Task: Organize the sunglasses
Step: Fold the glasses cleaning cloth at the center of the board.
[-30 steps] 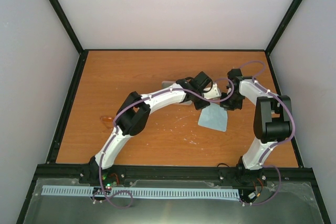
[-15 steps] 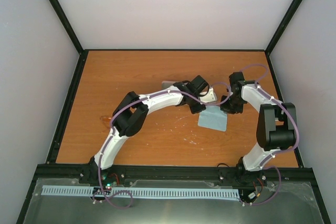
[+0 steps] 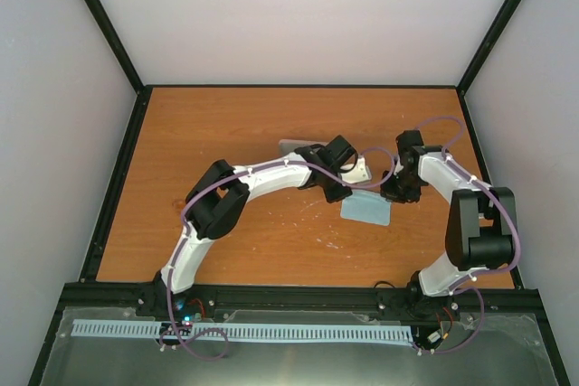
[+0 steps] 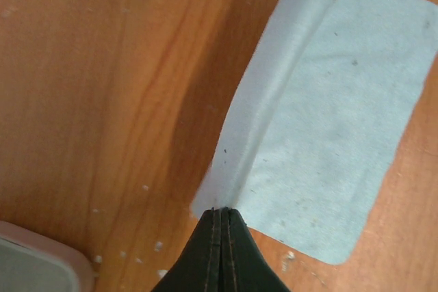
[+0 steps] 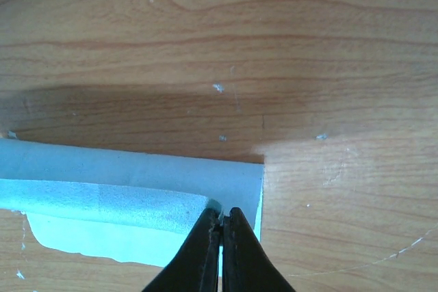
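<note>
Your sunglasses are hidden now. 1 second ago their orange lenses lay left of centre in the top view, where the left arm's elbow (image 3: 217, 208) has swung. They are nearer the left arm; their long axis is unreadable. The left end effector (image 4: 222, 213) and right end effector (image 5: 222, 218) are a little apart, pinching the blue cloth (image 3: 366, 210), now folded shorter.

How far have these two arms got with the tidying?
Nothing looks finished. In hand: the left claw and right claw each pinch an edge of the blue cloth, which is partly folded over. Left: finishing that fold; the pink case lies nearby, and the sunglasses are not clearly in view.
</note>
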Robot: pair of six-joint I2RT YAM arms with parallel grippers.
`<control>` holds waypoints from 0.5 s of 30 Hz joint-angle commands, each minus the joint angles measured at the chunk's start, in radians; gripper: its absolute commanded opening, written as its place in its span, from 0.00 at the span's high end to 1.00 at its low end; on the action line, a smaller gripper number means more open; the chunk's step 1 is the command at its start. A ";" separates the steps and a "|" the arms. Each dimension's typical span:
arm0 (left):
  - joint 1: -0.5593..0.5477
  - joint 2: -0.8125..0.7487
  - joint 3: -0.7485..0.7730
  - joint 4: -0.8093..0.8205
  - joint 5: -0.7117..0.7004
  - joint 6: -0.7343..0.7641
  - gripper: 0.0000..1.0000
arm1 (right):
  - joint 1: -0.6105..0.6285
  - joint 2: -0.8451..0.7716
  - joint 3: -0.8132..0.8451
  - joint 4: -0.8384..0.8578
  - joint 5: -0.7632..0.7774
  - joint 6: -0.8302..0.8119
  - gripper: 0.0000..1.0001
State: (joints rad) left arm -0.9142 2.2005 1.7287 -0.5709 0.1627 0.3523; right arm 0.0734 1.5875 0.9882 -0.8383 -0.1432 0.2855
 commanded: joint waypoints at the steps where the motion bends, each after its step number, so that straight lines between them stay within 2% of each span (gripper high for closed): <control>1: -0.031 -0.054 -0.043 0.029 0.020 -0.020 0.99 | -0.001 -0.031 -0.026 -0.005 -0.012 0.014 0.97; 15: -0.039 -0.058 -0.075 0.034 0.027 -0.024 0.98 | 0.000 -0.033 -0.105 0.018 -0.044 0.022 0.97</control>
State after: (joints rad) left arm -0.9443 2.1864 1.6489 -0.5541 0.1722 0.3470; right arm 0.0734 1.5745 0.8932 -0.8333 -0.1772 0.2985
